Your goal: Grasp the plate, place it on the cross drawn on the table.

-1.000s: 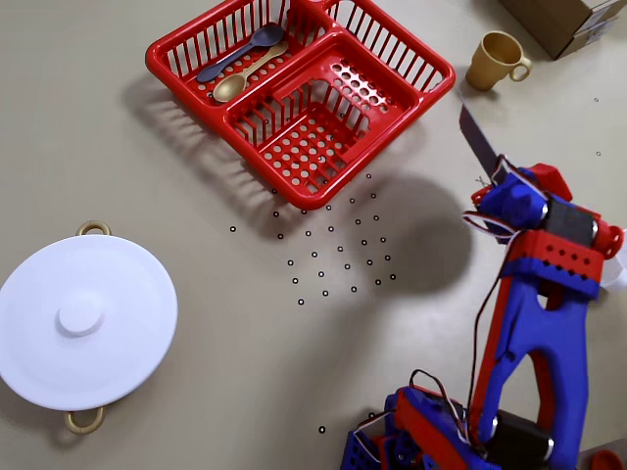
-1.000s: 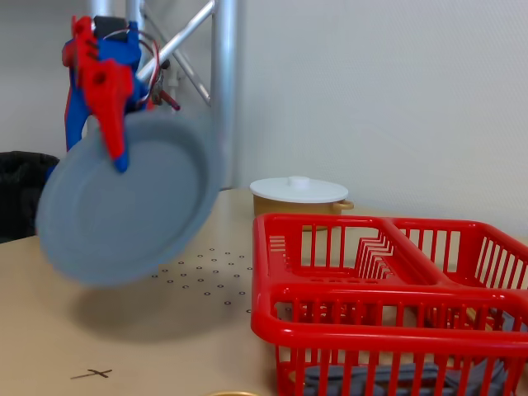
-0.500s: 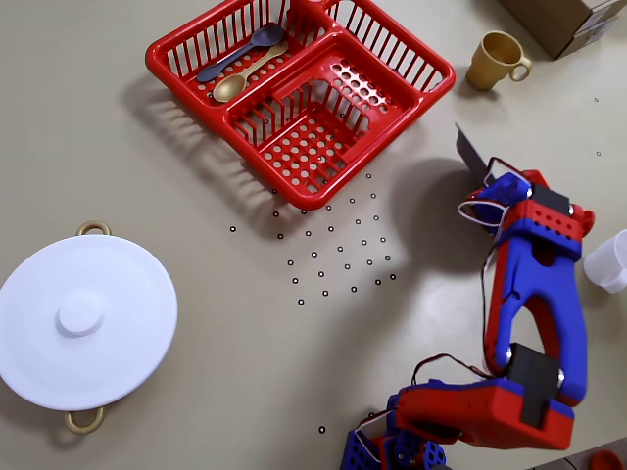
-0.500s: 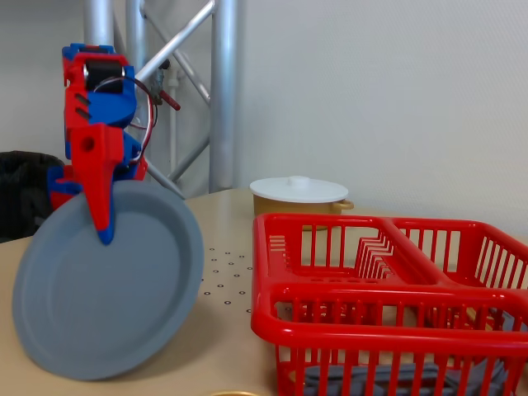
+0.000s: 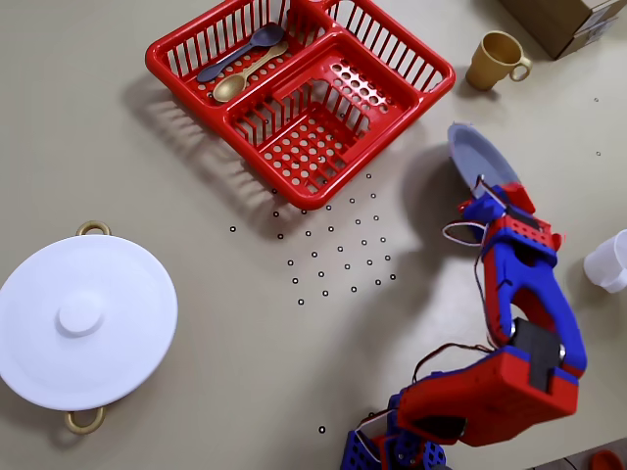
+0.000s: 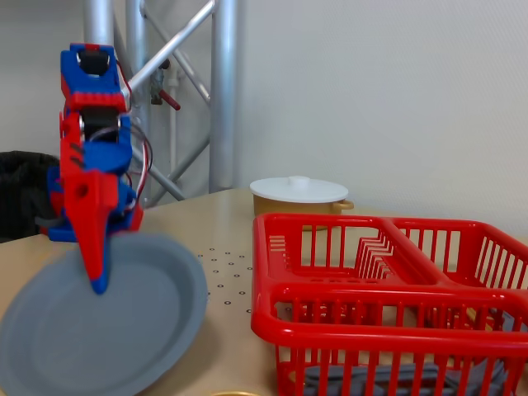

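Observation:
The slate blue-grey plate (image 5: 478, 152) is off the beige table (image 5: 196, 196), tilted, to the right of the red basket. My red and blue gripper (image 5: 478, 191) is shut on its near rim. In the fixed view the plate (image 6: 124, 330) hangs in the lower left, slightly blurred, with its face to the camera. There the gripper (image 6: 97, 276) clamps its upper rim from above. I cannot make out the cross in either view.
A red basket (image 5: 304, 88) holding two spoons (image 5: 240, 64) sits at the top centre. A cluster of small black ring dots (image 5: 338, 250) lies below it. A pot with a white lid (image 5: 83, 323) is at left. A tan cup (image 5: 498, 59) and a white cup (image 5: 609, 262) stand at right.

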`<state>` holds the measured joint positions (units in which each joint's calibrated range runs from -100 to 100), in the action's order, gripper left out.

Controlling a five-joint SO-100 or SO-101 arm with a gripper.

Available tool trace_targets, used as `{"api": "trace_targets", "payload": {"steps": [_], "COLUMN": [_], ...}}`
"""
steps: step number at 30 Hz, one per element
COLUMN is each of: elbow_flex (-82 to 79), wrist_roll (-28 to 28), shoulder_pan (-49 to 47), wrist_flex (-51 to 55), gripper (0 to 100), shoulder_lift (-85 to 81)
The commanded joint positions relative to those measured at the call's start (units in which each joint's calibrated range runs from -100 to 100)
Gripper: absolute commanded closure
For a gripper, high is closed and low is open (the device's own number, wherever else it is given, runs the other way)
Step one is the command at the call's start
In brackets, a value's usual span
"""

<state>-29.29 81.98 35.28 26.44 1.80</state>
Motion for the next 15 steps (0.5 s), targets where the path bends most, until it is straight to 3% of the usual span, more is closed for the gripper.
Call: {"api": "trace_targets", "payload": {"steps": [1,11,15], "elbow_flex": [-1.62,-1.89,-3.34], "wrist_roll": [-0.54,0.39,-0.34], "shoulder_pan": [0.62,0.47,0.12], "wrist_flex": [0.64,-6.68,-6.84], "gripper": [91,76,77], "shoulder_lift": [-0.02,4.12,2.18]}}
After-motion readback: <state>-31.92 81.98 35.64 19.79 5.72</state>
